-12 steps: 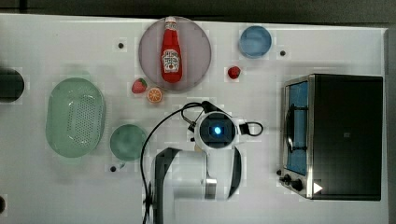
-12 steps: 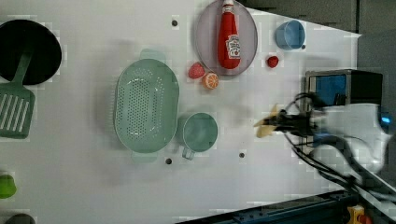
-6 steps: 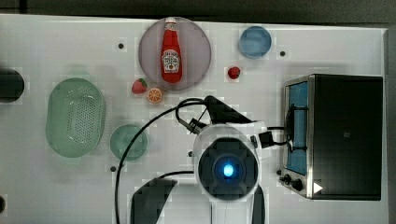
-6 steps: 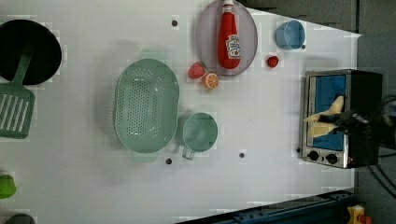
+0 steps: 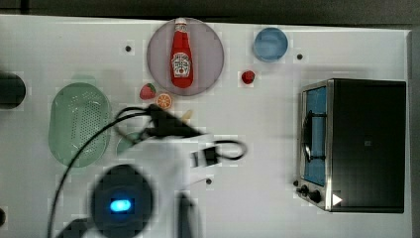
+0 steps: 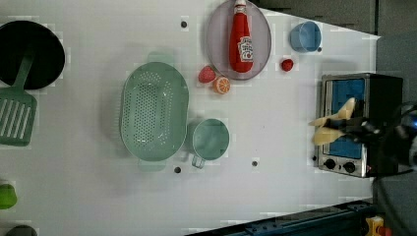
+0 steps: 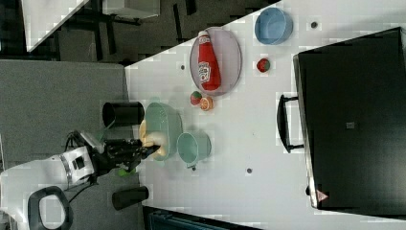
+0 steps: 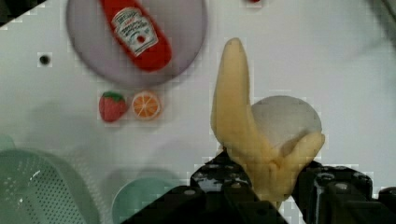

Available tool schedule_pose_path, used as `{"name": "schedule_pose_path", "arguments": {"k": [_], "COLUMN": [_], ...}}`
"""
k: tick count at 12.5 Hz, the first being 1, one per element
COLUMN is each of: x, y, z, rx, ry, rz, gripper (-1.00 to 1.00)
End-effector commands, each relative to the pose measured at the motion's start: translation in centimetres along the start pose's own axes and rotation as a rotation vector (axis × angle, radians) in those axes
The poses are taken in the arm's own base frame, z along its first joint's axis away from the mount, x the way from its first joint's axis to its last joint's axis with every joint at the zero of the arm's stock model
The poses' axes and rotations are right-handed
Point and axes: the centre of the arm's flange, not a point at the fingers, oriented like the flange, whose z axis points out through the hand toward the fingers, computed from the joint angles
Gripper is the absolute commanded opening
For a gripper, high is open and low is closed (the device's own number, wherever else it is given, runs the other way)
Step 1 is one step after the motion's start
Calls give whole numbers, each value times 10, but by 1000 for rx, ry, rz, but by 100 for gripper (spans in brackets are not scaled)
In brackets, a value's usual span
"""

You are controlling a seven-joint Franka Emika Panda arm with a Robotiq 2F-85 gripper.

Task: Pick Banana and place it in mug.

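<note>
Holding the banana (image 8: 261, 154), the jaws are closed part-way on its lower end; the wrist view has the black fingers (image 8: 224, 186) pressed against the fruit on both sides, its peeled tip and pale core standing clear above them. Banana is off the bench (image 6: 275, 123), carried in the air.

Left view: gripper (image 6: 351, 127) at 3 o'clock of the frame, in front of the toaster oven (image 6: 351, 123), banana (image 6: 332, 125) sticking out toward the frame's middle.

Right view: arm at 8 o'clock of the frame, banana (image 7: 152, 136) showing against the green basket (image 7: 165, 122), mug (image 7: 191, 146) just beside the basket at its 4 o'clock.

Top view: blurred arm crosses the lower left; a pale bit of banana (image 5: 187, 116) peeks out at 5 o'clock of the orange slice (image 5: 164, 100). Mug (image 5: 126, 144) mostly hidden under the arm, right against the basket (image 5: 79, 124).

Mug in the left view (image 6: 210, 139): teal, upright, nothing in it, touching the basket (image 6: 154, 110) at the basket's 4 o'clock.

Other items, left view:
- ketchup bottle (image 6: 241, 37) lying on a grey plate (image 6: 263, 39), 12 o'clock of frame
- strawberry (image 6: 206, 74) and orange slice (image 6: 221, 85) side by side, at 7 o'clock of the plate
- small red fruit (image 6: 287, 64) at 4 o'clock of the plate
- blue cup (image 6: 305, 37) at 3 o'clock of the plate
- green spatula (image 6: 17, 115) and black pan (image 6: 32, 54) at 9 o'clock of frame
</note>
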Motion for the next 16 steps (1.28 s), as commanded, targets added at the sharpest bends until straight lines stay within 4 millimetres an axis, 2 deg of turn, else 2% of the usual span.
{"name": "schedule_pose_path", "arguments": {"k": [1, 3, 6, 9, 11, 12, 14, 16], "x": [-65, -83, -94, -98, -95, -94, -93, -91], "y": [-59, -78, -104, -116, -114, -112, -107, -107], "z": [37, 61, 107, 159, 185, 193, 201, 199], "rx": [-70, -92, -51, -21, -24, -36, -48, -35], "ry": [-53, -83, -126, -169, -193, -203, -210, -202], "rz": [149, 212, 222, 218, 229, 233, 240, 244], "gripper": [-43, -43, -43, -43, -43, -36, 7, 52]}}
